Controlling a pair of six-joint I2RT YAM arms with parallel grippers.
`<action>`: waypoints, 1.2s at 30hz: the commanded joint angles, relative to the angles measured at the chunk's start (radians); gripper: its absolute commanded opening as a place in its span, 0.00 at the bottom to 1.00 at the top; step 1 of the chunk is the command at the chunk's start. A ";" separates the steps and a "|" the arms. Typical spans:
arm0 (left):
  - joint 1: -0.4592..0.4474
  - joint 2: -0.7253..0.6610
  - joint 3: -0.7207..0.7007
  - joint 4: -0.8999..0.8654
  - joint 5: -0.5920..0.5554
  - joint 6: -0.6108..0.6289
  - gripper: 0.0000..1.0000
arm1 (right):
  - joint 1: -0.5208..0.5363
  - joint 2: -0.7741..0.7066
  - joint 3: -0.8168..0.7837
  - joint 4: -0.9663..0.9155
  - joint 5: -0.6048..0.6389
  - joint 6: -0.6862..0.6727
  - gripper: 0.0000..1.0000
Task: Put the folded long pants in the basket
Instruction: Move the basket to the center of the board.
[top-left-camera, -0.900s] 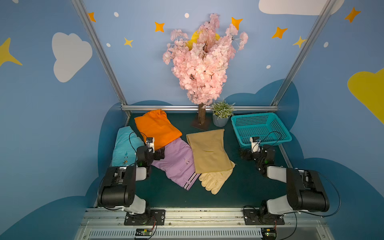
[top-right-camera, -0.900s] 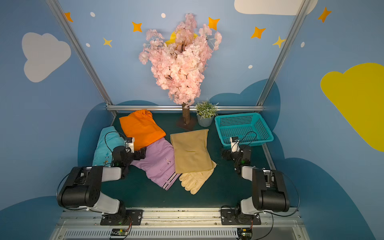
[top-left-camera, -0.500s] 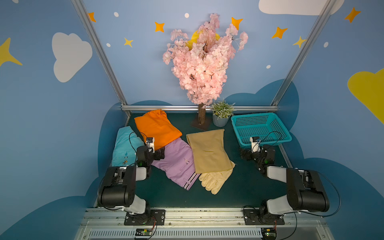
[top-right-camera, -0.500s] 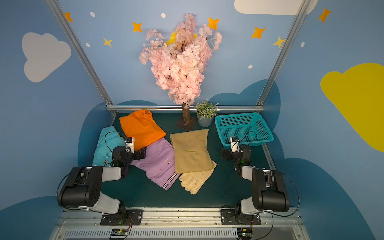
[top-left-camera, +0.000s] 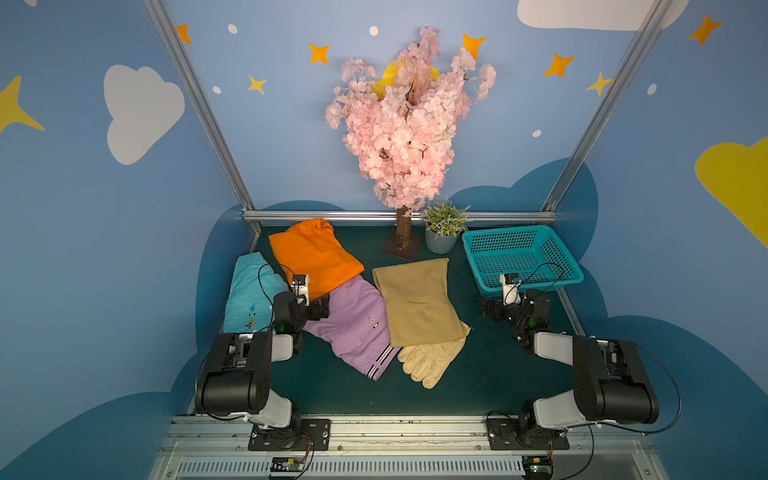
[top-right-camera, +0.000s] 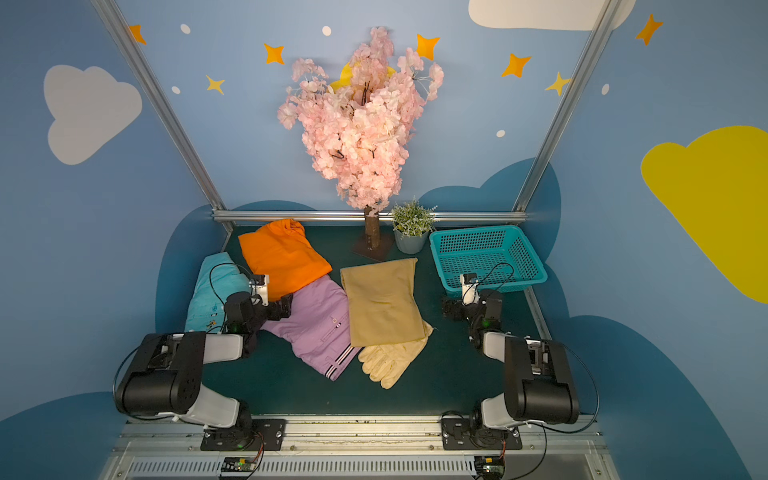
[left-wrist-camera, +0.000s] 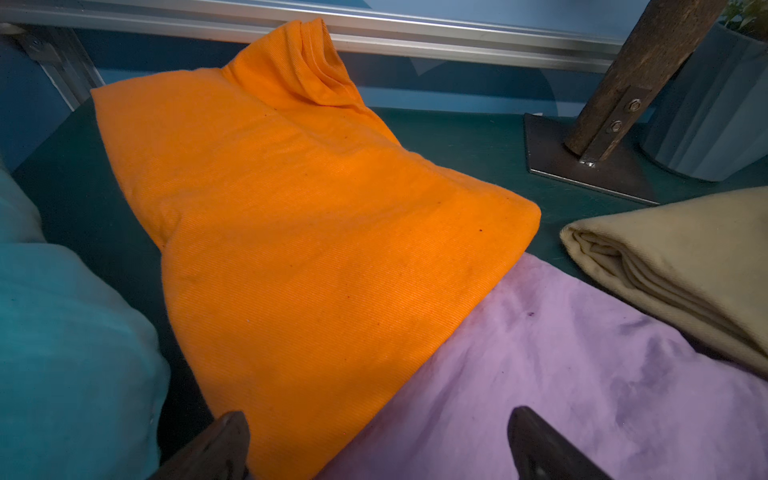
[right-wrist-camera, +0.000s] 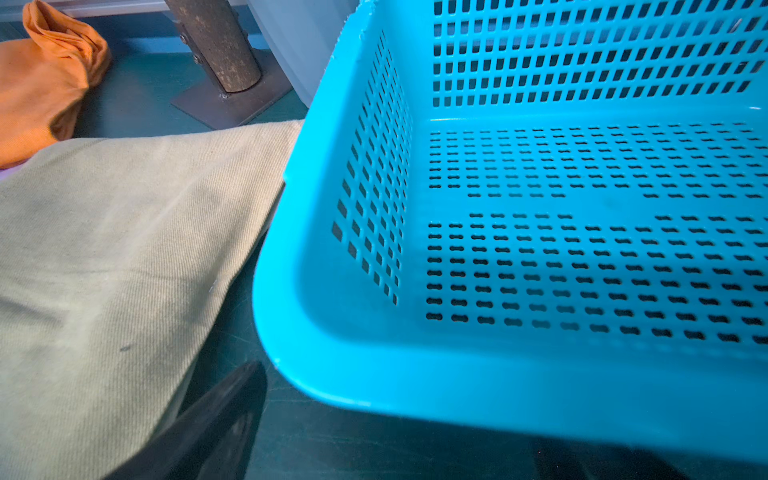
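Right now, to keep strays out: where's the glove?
In both top views the glove lies front centre, its cuff under the tan pants, beside the lilac pants.

Even, bright overhead light; wrist views dimmer, soft-edged, with wide-angle distortion.

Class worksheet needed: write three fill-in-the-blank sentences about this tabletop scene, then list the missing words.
The shallow teal perforated plastic basket is ____.
The folded bright orange pants partly overlie the folded striped-cuffed ____ pants.
The cream work glove sticks out from under the folded plain ____ pants.
Missing words: empty; lilac; tan.
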 joint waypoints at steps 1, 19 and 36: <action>0.004 0.015 0.024 0.028 0.013 0.013 1.00 | -0.004 0.008 0.023 0.025 0.002 -0.005 0.98; -0.012 -0.604 0.260 -1.102 -0.313 -0.796 1.00 | -0.002 -0.261 0.452 -0.989 0.489 0.650 0.98; -0.312 -0.561 0.374 -1.375 0.294 -0.575 0.82 | 0.147 -0.170 0.665 -1.244 0.117 0.382 0.84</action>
